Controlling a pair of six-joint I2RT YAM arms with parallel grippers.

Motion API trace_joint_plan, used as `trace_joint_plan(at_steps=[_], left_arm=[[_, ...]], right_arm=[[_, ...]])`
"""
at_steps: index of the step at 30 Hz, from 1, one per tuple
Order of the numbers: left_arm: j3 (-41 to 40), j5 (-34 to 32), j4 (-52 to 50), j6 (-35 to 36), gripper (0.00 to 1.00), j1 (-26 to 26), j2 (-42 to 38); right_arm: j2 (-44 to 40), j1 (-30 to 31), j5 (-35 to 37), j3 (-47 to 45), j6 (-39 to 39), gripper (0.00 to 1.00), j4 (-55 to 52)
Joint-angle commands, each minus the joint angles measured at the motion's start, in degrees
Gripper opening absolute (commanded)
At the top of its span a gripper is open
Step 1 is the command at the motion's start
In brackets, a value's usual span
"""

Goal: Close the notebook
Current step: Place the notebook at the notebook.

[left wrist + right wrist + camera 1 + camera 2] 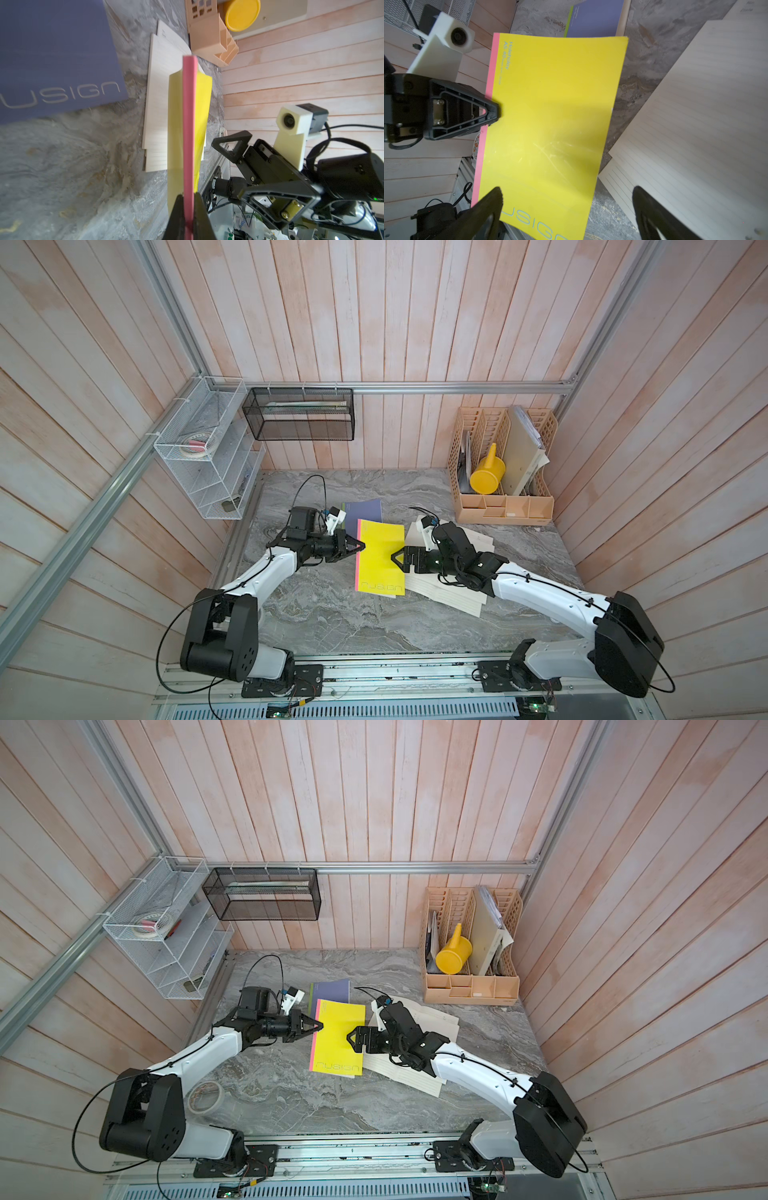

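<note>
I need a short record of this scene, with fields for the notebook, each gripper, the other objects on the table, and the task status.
notebook: yellow, lifted whole above the table; loose lined sheets lie on the table beside it
left gripper: shut on the cover's pink edge
right gripper: open, at the cover's free edge, not clamping it
other objects: purple notebook closed and flat behind; beige organiser at the back, holding a yellow jug
task status: notebook not yet closed
</note>
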Motion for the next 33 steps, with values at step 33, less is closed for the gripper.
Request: trace_joint_plan(at_steps=[33], left_arm=[[46.2, 6.3, -11.5, 4.4, 0.0, 9.6, 39.0]], right_arm=[[-4.4, -7.2, -3.8, -5.2, -0.9, 0.98, 3.2]])
